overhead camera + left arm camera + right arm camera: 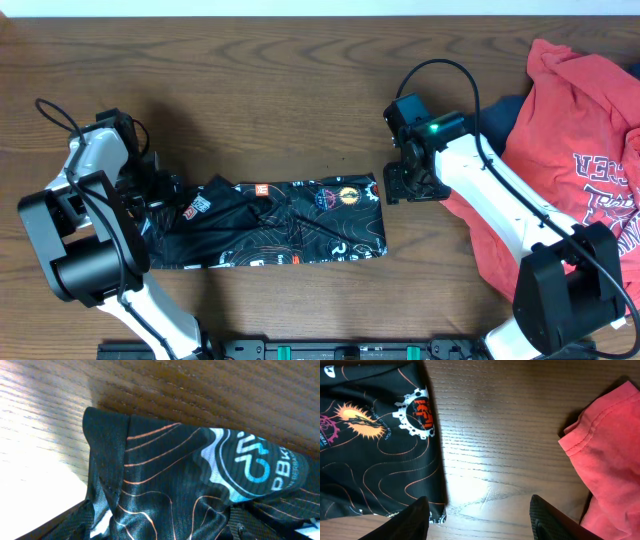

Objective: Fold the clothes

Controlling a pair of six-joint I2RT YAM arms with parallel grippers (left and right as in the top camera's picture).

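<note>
black jersey [165, 485] under left tool [165, 192], grip open | right tool [479, 506] spread, empty, at jersey edge

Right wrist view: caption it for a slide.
Open right gripper above the table, between black jersey and red T-shirt.

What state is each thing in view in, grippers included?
Jersey: folded into a long strip, lying flat.
Red T-shirt: crumpled, not folded.
Navy garment: mostly hidden under the red T-shirt.
Left gripper: at the jersey's left end; open.
Right gripper: open, empty, at the jersey's right edge.
</note>
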